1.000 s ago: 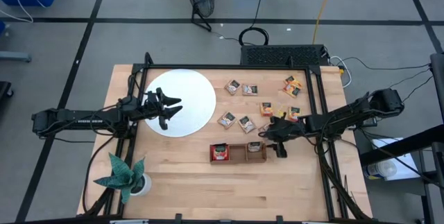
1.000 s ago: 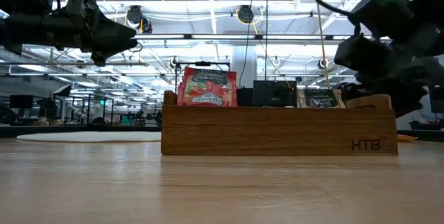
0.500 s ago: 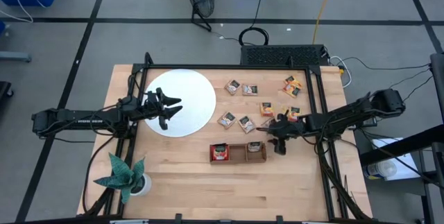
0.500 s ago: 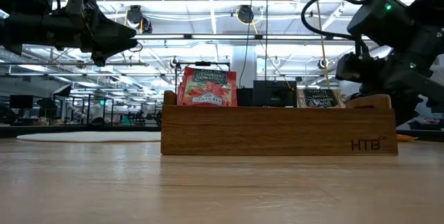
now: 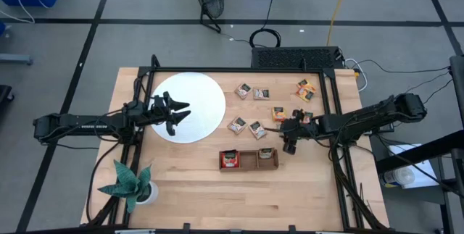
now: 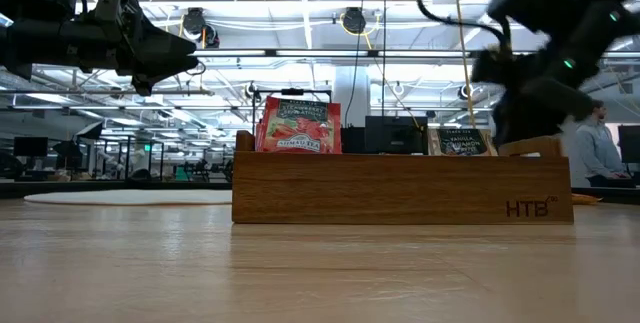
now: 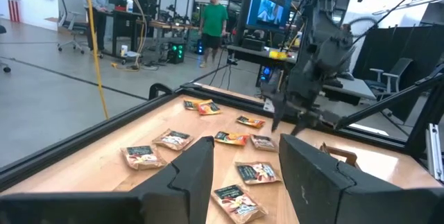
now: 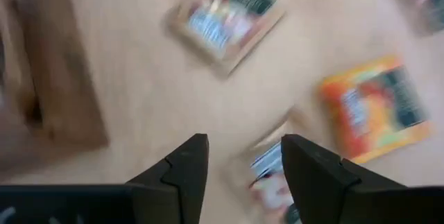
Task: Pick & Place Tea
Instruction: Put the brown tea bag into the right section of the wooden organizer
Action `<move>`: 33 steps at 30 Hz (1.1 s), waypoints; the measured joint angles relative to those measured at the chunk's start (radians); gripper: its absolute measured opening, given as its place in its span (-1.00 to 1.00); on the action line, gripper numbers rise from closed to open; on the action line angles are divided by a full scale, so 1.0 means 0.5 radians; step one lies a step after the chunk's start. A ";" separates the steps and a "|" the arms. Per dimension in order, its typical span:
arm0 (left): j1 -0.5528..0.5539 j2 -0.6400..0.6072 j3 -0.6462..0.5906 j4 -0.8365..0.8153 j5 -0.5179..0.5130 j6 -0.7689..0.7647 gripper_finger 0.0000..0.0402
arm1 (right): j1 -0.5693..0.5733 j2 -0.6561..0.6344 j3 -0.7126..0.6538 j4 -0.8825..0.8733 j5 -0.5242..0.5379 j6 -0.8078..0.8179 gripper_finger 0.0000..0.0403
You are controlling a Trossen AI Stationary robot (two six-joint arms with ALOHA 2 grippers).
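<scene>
Right gripper (image 5: pixel 288 134) hung just above the table between the wooden tray (image 5: pixel 249 160) and the loose sachets, pointing down. In the right wrist view its fingers (image 8: pixel 182 165) stood apart with bare wood and the edge of a sachet (image 8: pixel 267 172) showing through the gap, nothing pinched. Judged as lined up over the next tea bag to pick, jaws spread just enough to straddle a flat packet. An orange sachet (image 8: pixel 374 109) lay just beside that gap, and another packet (image 8: pixel 225 19) sat farther off near the tray's end wall.

Outward: tea sachets were scattered across the far right half of the table: a pair (image 5: pixel 246 126) near the white disc (image 5: pixel 190 106), a pair (image 5: pixel 252 91) farther back, an orange one (image 5: pixel 278 113), and orange-yellow ones (image 5: pixel 305 89) by the far right corner. Probably spread flat and apart so each could be grabbed singly.

Tray held a red sachet (image 5: pixel 230 159) standing in its left compartment and a dark one (image 5: pixel 267 154) in the right; middle looked unfilled. In the low view the red one (image 6: pixel 298 125) stood upright against the tray wall, so sorting by colour seemed the point.

Left gripper (image 5: pixel 174 112) hovered over the white disc, fingers (image 7: pixel 191 172) parted, holding nothing, waiting clear of the work. A potted plant (image 5: pixel 130 183) sat at the near left corner. People showed in the room beyond.
</scene>
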 joint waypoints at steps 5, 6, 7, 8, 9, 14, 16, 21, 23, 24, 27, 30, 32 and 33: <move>0.000 0.000 0.000 0.000 0.000 0.000 -0.17 | -0.013 0.186 0.329 -0.344 0.262 0.105 -0.17; 0.001 0.001 0.000 0.000 0.000 0.000 -0.17 | -0.029 0.256 0.375 -0.403 0.281 0.132 -0.17; 0.001 0.001 0.000 0.000 0.000 0.000 -0.17 | -0.047 0.329 0.410 -0.425 0.292 0.166 -0.17; 0.000 0.000 0.000 0.000 0.000 0.000 -0.17 | -0.064 0.399 0.445 -0.439 0.293 0.195 -0.17; 0.000 0.000 0.000 0.000 0.000 0.000 -0.17 | -0.078 0.468 0.474 -0.452 0.279 0.207 -0.17; 0.001 0.001 0.000 0.000 0.000 0.000 -0.17 | -0.141 0.733 0.506 -0.442 0.145 0.271 -0.17; 0.000 0.000 0.000 0.000 0.000 0.000 -0.17 | -0.163 0.803 0.510 -0.451 0.100 0.313 -0.17; 0.001 0.001 0.000 0.000 0.000 0.000 -0.17 | -0.188 0.896 0.519 -0.519 0.103 0.411 -0.17; 0.001 0.000 0.000 0.000 0.000 0.000 -0.17 | -0.186 0.905 0.520 -0.565 0.105 0.457 -0.17; 0.000 0.001 0.000 0.000 0.000 0.000 -0.17 | -0.184 0.908 0.520 -0.593 0.097 0.480 -0.17; 0.001 0.000 0.000 0.000 0.000 0.000 -0.17 | -0.184 0.904 0.518 -0.685 0.046 0.556 -0.17; 0.001 0.000 0.000 0.000 0.000 0.000 -0.17 | -0.184 0.904 0.516 -0.778 -0.003 0.611 -0.18; 0.001 0.000 0.000 0.000 0.000 0.000 -0.17 | -0.184 0.904 0.516 -0.834 -0.017 0.638 -0.20; 0.001 0.001 0.000 0.000 0.000 -0.001 -0.17 | -0.184 0.905 0.515 -0.863 -0.022 0.647 -0.23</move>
